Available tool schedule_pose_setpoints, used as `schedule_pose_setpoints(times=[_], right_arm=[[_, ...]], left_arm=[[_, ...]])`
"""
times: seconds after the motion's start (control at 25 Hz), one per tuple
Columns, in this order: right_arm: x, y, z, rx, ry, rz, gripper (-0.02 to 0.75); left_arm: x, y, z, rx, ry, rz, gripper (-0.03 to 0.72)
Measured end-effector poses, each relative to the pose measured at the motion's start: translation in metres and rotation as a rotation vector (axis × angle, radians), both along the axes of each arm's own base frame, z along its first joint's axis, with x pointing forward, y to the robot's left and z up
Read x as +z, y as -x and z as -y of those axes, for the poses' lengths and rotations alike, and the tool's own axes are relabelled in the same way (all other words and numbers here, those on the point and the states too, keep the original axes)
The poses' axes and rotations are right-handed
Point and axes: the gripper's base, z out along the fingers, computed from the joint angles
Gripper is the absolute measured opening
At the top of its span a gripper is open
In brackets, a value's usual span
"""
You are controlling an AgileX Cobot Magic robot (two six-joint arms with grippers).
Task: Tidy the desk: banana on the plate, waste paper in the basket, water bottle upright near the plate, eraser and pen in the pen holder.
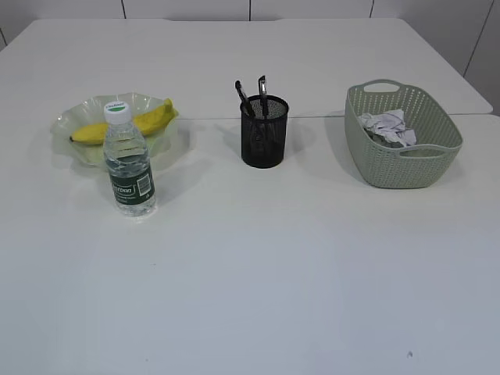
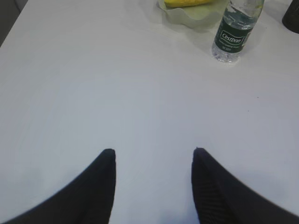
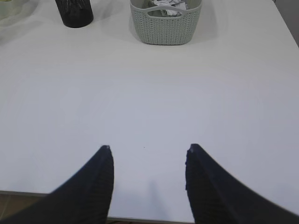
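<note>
Desk (image 1: 258, 273) tidying shows like this from where I sit: the white tabletop fills nearly all of each view. In the exterior view the banana (image 1: 129, 124) lies in the pale green plate (image 1: 70, 117) at the upper left of the frame. Just in front of that plate the water bottle (image 1: 130, 164) stands upright, white cap on top, its dark label facing the camera. At the centre of the frame the black mesh pen holder (image 1: 264, 133) stands with two dark pens (image 1: 244, 98) sticking out of its top; the eraser I cannot make out. At the right the sage-green basket (image 1: 406, 168) holds a crumpled wad of waste paper (image 1: 389, 126).

My left claw (image 2: 152, 151) sits at the bottom of its wrist view, fingers spread over bare tabletop with nothing between them; the bottle and plate are at the upper right of that frame, well apart from me. My right claw (image 3: 148, 148) is likewise spread and empty near the table's front edge, with the pen holder and basket along the top of its frame.
</note>
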Motion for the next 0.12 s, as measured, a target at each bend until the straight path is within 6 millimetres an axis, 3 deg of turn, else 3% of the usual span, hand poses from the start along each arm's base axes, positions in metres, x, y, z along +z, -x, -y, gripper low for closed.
schedule_pose_setpoints(times=[0.12], right_arm=[[0.0000,0.0000,0.0000,0.000,0.000,0.000,0.380]], left_arm=[[0.0000,0.0000,0.0000,0.000,0.000,0.000,0.359]])
